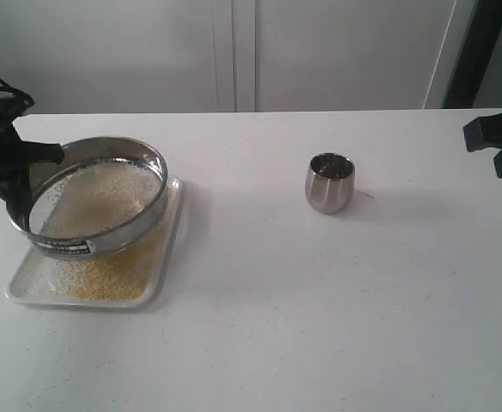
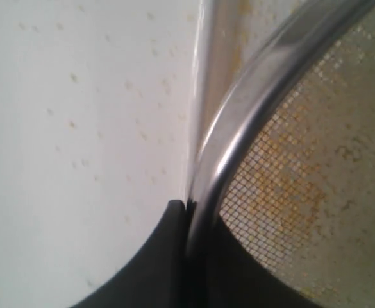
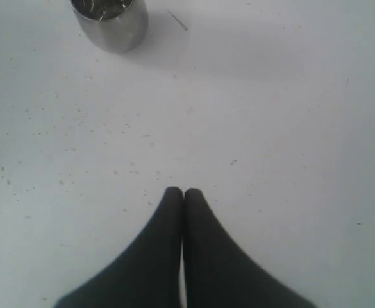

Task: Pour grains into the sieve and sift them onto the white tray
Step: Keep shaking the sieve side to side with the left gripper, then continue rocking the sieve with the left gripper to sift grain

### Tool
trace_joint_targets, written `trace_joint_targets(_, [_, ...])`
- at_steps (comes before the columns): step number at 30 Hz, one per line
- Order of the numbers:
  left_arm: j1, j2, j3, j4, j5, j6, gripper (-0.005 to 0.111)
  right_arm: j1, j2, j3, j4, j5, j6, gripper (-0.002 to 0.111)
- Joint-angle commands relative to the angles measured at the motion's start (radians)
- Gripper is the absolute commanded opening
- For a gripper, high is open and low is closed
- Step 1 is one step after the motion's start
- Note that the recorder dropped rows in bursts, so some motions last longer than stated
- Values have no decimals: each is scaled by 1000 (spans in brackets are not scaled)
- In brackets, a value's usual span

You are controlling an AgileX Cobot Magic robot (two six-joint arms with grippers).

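Over on the left of the bench [image 1: 319,318], the sieve [image 1: 117,233] sits tilted over the white tray [image 1: 79,302], with the left claw [image 2: 188,212] clamped on its rim. Whitish grains [image 1: 105,190] are inside, fine yellow ones down on the tray. A steel cup [image 1: 329,184] stands well apart. The right claw [image 3: 184,192] is pinched shut and empty.

sieve [image 1: 143,219]: silvery steel rim, black-and-white label (mesh a fine grid)
tray [image 1: 170,247]: white
grains [image 1: 105,279]: yellow on tray, whitish-beige in sieve
cup [image 1: 329,184]: shiny grey steel
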Motion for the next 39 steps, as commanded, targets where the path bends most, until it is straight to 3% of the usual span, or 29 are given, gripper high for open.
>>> trace_joint_targets(1, [-18, -159, 157, -30, 37, 35, 0, -5, -5, 4, -4, -9, -1, 0])
trace_joint_targets(4, [-18, -255, 303, -30, -181, 33, 0, -5, -5, 4, -4, -12, -1, 0])
trace_joint_targets(6, [-18, -226, 291, -25, -303, 21, 0, -5, -5, 4, -4, -12, -1, 0])
trace_joint_targets(8, [-18, -126, 145, -25, -214, 10, 0, -5, -5, 4, -4, -12, -1, 0])
trace_joint_targets(10, [-18, -4, -64, -22, 12, 19, 0, -5, -5, 4, -4, -12, -1, 0])
trace_joint_targets(12, [-18, 46, -150, -22, 194, 27, 0, -5, -5, 4, -4, -12, -1, 0])
trace_joint_targets(15, [-24, -57, 19, 13, 121, 31, 0, -5, -5, 4, -4, -12, -1, 0])
trace_joint_targets(19, [-29, -252, 378, 15, -246, 31, 0, -5, -5, 4, -4, -12, -1, 0])
trace_joint_targets(20, [-29, -257, 403, 15, -333, 32, 0, -5, -5, 4, -4, -12, -1, 0])
trace_joint_targets(22, [-29, -203, 319, 15, -375, 22, 0, -5, -5, 4, -4, -12, -1, 0])
trace_joint_targets(25, [-29, -43, 14, 17, -128, 22, 0, -5, -5, 4, -4, -12, -1, 0])
trace_joint_targets(26, [-29, 12, -84, 17, 40, 22, 0, -5, -5, 4, -4, -12, -1, 0])
trace_joint_targets(28, [-29, 36, -98, 28, 191, 40, 0, -5, -5, 4, -4, -12, -1, 0])
trace_joint_targets(29, [-29, 11, -45, 27, 188, 39, 0, -5, -5, 4, -4, -12, -1, 0])
trace_joint_targets(33, [-36, -198, 287, -64, -176, 62, 0, -5, -5, 4, -4, -12, -1, 0])
trace_joint_targets(35, [-32, -233, 340, -34, -376, 48, 0, -5, -5, 4, -4, -12, -1, 0])
trace_joint_targets(36, [-23, -212, 312, -24, -386, 21, 0, -5, -5, 4, -4, -12, -1, 0])
trace_joint_targets(37, [2, -105, 151, -24, -245, 15, 0, -5, -5, 4, -4, -12, -1, 0])
trace_joint_targets(38, [12, -53, 68, -24, -130, 15, 0, -5, -5, 4, -4, -12, -1, 0])
trace_joint_targets(39, [15, 47, -109, -37, 99, 15, 0, -5, -5, 4, -4, -12, -1, 0])
